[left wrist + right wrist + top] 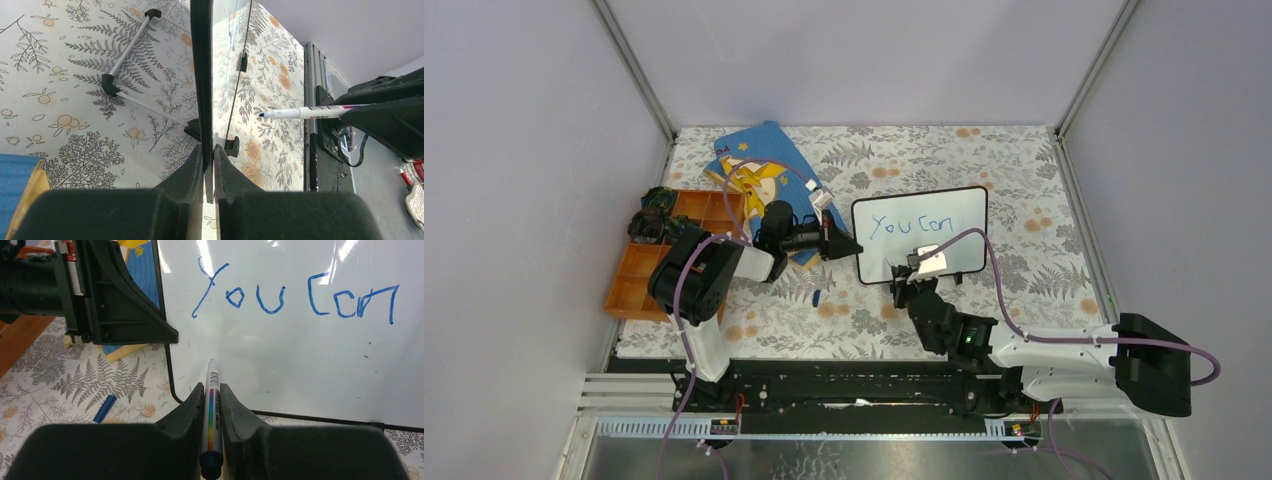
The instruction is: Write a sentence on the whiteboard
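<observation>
Right wrist view: nearest the camera, the right tool [211, 390] is squeezing a thin marker [212, 415] between nearly closed fingers, gripping it along the barrel with the tip pointing away. The tip is hovering at the lower left part of the board [300, 365]; the left wrist view is showing a small gap between tip and glossy face. A blue cap [105, 408] is lying on the floral tabletop [50, 370] to the left.

The board is standing upright on little black feet near the middle of the tabletop. Across its top, the sentence [295, 295] is reading "You can" in blue so far, with the space below blank.

Farther left, the left tool [167, 335] is pinching the board's left frame edge, fingers closed on it. Beyond, a blue cloth [759, 165] is lying flat.

The board is looking light, stiff and slick, likely to slide or tip under pen pressure, so bracing it by the frame seems right. The marker is looking light and smooth, probably calling for a firm pinch and a gentle touch.
</observation>
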